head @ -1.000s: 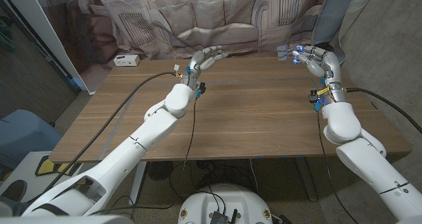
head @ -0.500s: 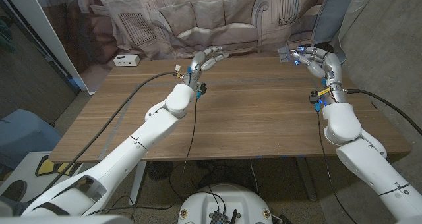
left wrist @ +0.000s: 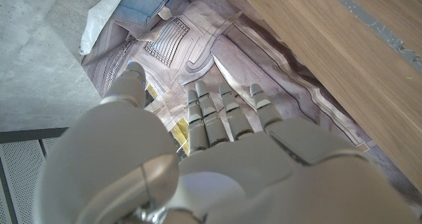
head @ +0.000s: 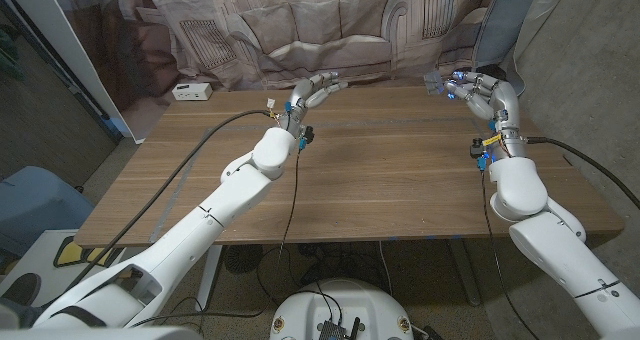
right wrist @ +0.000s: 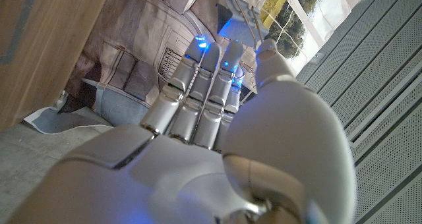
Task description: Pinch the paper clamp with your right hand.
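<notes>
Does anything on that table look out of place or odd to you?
Mildly odd: a small clamp is raised off the wooden table at its far right corner, at the fingertips of the right hand. The left hand hovers with nothing in it. A white box sits at the far left corner.

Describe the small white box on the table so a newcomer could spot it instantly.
Start at the wooden table and follow its far edge toward the robot's left, below the printed backdrop. There, near the far left corner, lies the white box, small, flat and rectangular, the one loose pale object on the brown tabletop.
</notes>
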### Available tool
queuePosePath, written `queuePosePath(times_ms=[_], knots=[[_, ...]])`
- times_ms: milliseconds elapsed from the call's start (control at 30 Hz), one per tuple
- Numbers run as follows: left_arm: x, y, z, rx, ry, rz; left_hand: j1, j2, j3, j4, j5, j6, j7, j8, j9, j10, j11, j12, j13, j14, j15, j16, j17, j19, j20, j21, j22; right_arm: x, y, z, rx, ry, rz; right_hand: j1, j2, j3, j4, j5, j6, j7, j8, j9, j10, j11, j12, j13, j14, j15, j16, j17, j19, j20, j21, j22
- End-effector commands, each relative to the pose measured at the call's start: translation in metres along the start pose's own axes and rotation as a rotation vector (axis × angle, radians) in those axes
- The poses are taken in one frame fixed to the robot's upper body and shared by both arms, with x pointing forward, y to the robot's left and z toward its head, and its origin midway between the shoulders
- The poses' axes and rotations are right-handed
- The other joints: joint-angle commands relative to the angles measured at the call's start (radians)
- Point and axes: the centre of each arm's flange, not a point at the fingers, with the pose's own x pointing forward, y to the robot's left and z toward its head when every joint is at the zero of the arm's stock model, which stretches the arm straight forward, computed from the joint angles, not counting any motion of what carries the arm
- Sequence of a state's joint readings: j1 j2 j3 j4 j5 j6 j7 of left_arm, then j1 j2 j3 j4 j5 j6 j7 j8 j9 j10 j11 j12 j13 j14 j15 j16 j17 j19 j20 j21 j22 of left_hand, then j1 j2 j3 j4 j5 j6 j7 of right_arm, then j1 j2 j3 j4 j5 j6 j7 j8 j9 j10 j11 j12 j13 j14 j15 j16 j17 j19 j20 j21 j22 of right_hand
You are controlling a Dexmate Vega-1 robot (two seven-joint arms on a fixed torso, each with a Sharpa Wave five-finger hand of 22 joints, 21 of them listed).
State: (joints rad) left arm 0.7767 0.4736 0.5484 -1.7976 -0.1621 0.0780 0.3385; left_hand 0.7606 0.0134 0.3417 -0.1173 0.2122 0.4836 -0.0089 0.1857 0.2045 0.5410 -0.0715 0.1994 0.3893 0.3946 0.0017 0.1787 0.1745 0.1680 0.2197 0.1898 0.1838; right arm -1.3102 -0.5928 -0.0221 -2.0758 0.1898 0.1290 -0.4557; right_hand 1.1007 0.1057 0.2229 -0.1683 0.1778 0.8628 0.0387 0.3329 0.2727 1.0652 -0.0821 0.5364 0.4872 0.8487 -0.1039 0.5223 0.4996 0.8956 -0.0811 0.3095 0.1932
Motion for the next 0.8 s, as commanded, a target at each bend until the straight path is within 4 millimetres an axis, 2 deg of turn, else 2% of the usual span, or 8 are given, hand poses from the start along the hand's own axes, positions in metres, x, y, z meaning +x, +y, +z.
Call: queuePosePath(times_ms=[33,133,267,600,800], knots=[[0.0010,-0.0012,-0.0013,-0.003,0.002,-0.003,-0.009,0.001,0.007,-0.002,0.006,0.000,0.002,0.008,-0.001,-0.005,-0.001,0.007,0.002,-0.005,0.001,0.006,0.003,-0.006,-0.001,0.007,0.004,0.0023,0.0004,0.0024,-0.031,0.017,0.037,0.004,0.056,0.031,0.034,0.008,0.051,-0.018,0.103,0.160,-0.067,-0.005,0.040,0.072,-0.017,-0.084,-0.021,0.021,-0.014,0.014,0.009,0.002],[0.0010,-0.0010,-0.0016,-0.004,0.001,-0.001,-0.009,0.001,0.007,-0.003,0.007,0.002,0.001,0.009,-0.001,-0.005,0.001,0.008,0.001,-0.004,-0.001,0.007,0.003,-0.006,-0.001,0.008,0.004,0.0023,0.0004,0.0037,-0.046,0.017,0.043,-0.005,0.049,0.033,0.036,0.017,0.051,-0.024,0.120,0.182,-0.070,-0.005,0.061,0.100,-0.012,-0.085,-0.036,0.017,-0.011,0.017,0.011,0.001],[0.0010,-0.0005,-0.0017,-0.003,0.000,0.000,-0.009,0.003,0.009,-0.004,0.008,0.002,0.001,0.009,-0.001,-0.006,-0.001,0.009,0.000,-0.003,-0.002,0.007,0.003,-0.006,-0.001,0.008,0.004,0.0030,0.0004,0.0033,-0.042,0.028,0.051,-0.025,0.043,0.037,0.042,0.036,0.041,-0.031,0.151,0.226,-0.111,-0.011,0.086,0.151,-0.016,-0.078,-0.066,0.017,-0.019,0.019,0.011,-0.001],[0.0022,0.0000,-0.0023,0.003,0.004,-0.004,-0.009,0.004,0.011,-0.007,0.010,0.003,0.001,0.010,-0.001,-0.007,-0.004,0.010,-0.002,-0.004,-0.004,0.008,0.003,-0.005,-0.001,0.010,0.005,0.0028,0.0014,0.0018,-0.029,0.025,0.046,-0.043,0.039,0.039,0.045,0.047,0.024,-0.043,0.178,0.264,-0.130,-0.010,0.109,0.192,-0.017,-0.078,-0.084,0.024,-0.025,0.022,0.011,-0.003],[0.0035,0.0000,-0.0021,0.005,0.002,-0.006,-0.008,0.005,0.012,-0.009,0.011,0.003,0.002,0.011,-0.002,-0.006,-0.004,0.011,-0.004,-0.004,-0.004,0.008,0.002,-0.005,-0.001,0.010,0.005,0.0027,0.0015,0.0021,-0.033,0.016,0.044,-0.043,0.028,0.038,0.039,0.047,0.024,-0.042,0.191,0.279,-0.140,-0.010,0.107,0.194,-0.019,-0.073,-0.088,0.032,-0.028,0.025,0.011,-0.003]])
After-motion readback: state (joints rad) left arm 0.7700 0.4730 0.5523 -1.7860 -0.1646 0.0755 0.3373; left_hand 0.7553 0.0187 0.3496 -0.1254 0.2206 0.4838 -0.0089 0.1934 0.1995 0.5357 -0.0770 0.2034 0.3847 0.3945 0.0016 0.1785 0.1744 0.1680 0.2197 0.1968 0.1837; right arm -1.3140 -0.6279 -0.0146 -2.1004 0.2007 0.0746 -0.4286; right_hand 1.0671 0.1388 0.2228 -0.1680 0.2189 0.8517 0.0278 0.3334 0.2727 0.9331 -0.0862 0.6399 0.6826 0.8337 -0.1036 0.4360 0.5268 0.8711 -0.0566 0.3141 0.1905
